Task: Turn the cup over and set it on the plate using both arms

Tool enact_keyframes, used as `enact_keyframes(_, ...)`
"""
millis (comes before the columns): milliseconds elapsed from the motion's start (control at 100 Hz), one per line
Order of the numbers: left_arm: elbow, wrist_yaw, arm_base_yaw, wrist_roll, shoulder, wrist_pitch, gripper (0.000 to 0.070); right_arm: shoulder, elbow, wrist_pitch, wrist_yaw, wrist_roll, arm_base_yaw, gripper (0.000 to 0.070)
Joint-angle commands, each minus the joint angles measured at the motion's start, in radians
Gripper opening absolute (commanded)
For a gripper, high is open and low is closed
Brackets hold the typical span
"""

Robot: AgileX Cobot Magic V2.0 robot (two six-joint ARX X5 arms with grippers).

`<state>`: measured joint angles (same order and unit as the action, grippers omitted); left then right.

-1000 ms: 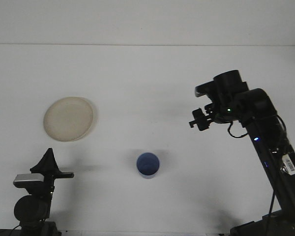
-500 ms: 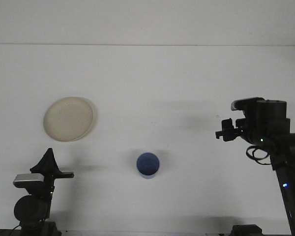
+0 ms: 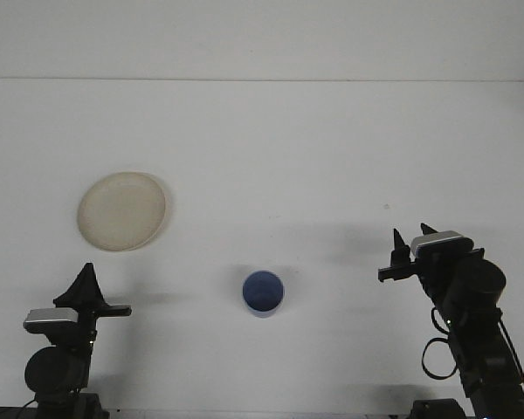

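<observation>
A small blue cup (image 3: 263, 293) stands on the white table at the front centre, its round opening facing up. A pale beige plate (image 3: 122, 210) lies flat to the left and farther back, with nothing on it. My left gripper (image 3: 87, 272) is at the front left corner, below the plate and well left of the cup; its fingers meet in one point, shut and holding nothing. My right gripper (image 3: 410, 234) sits low at the front right, well to the right of the cup, with its two tips apart, open and holding nothing.
The white table (image 3: 271, 148) runs back to a pale wall. Both arm bases stand at the front edge, the right arm (image 3: 472, 332) folded low.
My right arm has pulled back from a raised, extended pose at mid right down to the front right corner. The cup, the plate and the left arm have not moved.
</observation>
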<state>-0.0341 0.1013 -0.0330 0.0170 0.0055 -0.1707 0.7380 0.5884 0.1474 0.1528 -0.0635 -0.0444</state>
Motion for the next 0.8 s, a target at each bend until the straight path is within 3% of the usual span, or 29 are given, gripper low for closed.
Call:
enact_keyframes(0, 0.019, -0.002, 0.001, -0.001, -0.001, -0.011, 0.0011, -0.003, -0.042, -0.087, -0.01, 0.0, 0.001, 0.0357)
enact_keyframes(790, 0.019, -0.002, 0.001, -0.002, -0.001, -0.011, 0.0011, 0.002, -0.095, -0.211, -0.029, 0.03, 0.001, 0.0357)
